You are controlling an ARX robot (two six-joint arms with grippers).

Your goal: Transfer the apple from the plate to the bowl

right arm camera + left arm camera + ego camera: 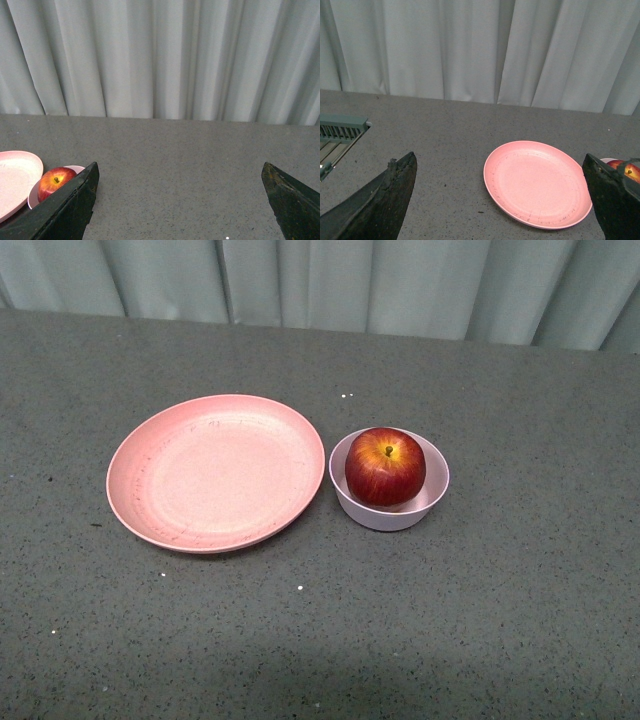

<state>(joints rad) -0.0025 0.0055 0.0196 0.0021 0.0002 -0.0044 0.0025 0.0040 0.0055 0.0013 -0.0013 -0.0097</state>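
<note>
The dark-red apple [386,466] sits in the small pale-pink bowl [390,512], stem up. The wide pink plate [215,471] lies empty just left of the bowl. Neither arm shows in the front view. In the left wrist view the left gripper [501,165] is open and empty, well back from the plate [537,183]; the apple [629,170] peeks out beside one finger. In the right wrist view the right gripper [180,170] is open and empty over bare table, with the apple [55,182], bowl [35,196] and plate [15,177] off to one side.
A grey speckled tabletop [500,620] carries everything. A pale curtain [320,280] hangs behind the table's far edge. A grey-green slatted rack [340,132] shows at the edge of the left wrist view.
</note>
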